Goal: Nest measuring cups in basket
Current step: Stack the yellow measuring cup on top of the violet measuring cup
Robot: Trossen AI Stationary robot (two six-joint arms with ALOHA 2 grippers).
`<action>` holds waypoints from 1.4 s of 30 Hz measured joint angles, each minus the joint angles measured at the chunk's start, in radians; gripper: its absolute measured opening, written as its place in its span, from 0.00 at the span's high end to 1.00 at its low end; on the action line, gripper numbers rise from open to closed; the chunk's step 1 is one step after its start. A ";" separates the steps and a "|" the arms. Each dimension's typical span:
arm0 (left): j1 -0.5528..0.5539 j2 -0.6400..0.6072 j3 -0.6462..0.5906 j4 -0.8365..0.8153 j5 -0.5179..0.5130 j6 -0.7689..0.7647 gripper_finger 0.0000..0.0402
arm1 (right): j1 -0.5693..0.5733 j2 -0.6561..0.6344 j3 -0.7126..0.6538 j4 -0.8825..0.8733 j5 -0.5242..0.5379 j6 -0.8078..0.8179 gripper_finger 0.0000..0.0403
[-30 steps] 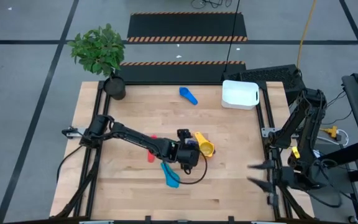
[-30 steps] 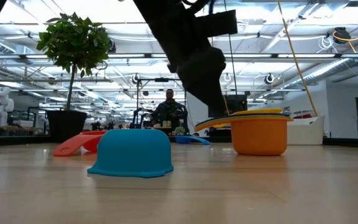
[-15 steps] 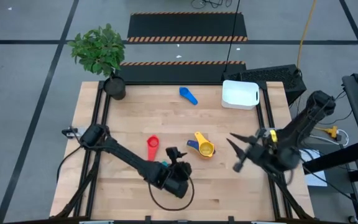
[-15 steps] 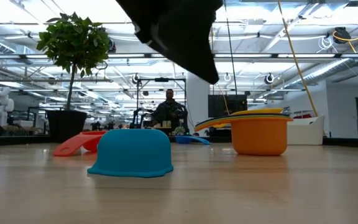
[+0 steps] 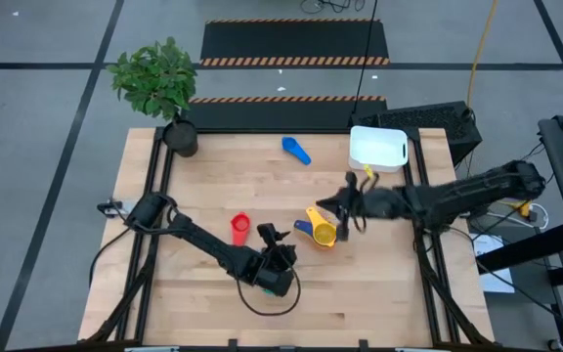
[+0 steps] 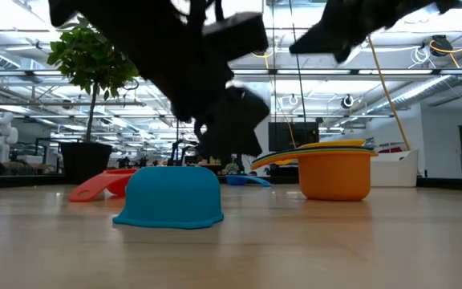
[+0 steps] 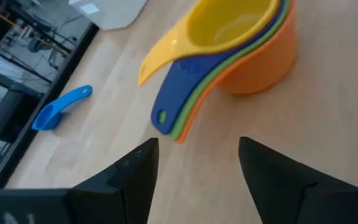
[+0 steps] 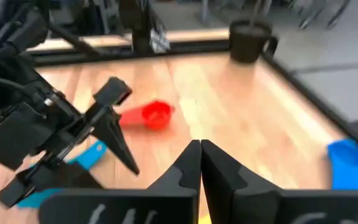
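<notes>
Measuring cups lie scattered on my bench: a red plastic scoop [image 5: 239, 228] left of centre, a light blue one [image 6: 172, 197] upturned toward the near edge, a nested stack topped by yellow [image 5: 320, 227] in the middle, and a mid blue scoop [image 5: 296, 150] by the far edge. The left gripper [image 7: 194, 163] hangs spread; I'd centre its fingers over the upturned cup before squeezing. The right gripper [image 8: 200, 163], pressed together and empty, hovers near the white plastic basket [image 5: 377, 149] in the far right corner.

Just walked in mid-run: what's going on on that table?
Two arms are nesting measuring cups. A nested stack (orange outermost, yellow innermost) stands mid-table; the right claw, shut and empty, hovers beside it. The left claw, fingers apart, holds nothing, low over the upside-down light blue cup. The red cup and mid blue cup lie loose. Nothing shows inside the white basket.
</notes>
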 joint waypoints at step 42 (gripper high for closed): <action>0.175 0.000 -0.115 0.304 0.162 0.278 0.44 | -0.271 0.424 0.134 -0.256 -0.511 -0.032 1.00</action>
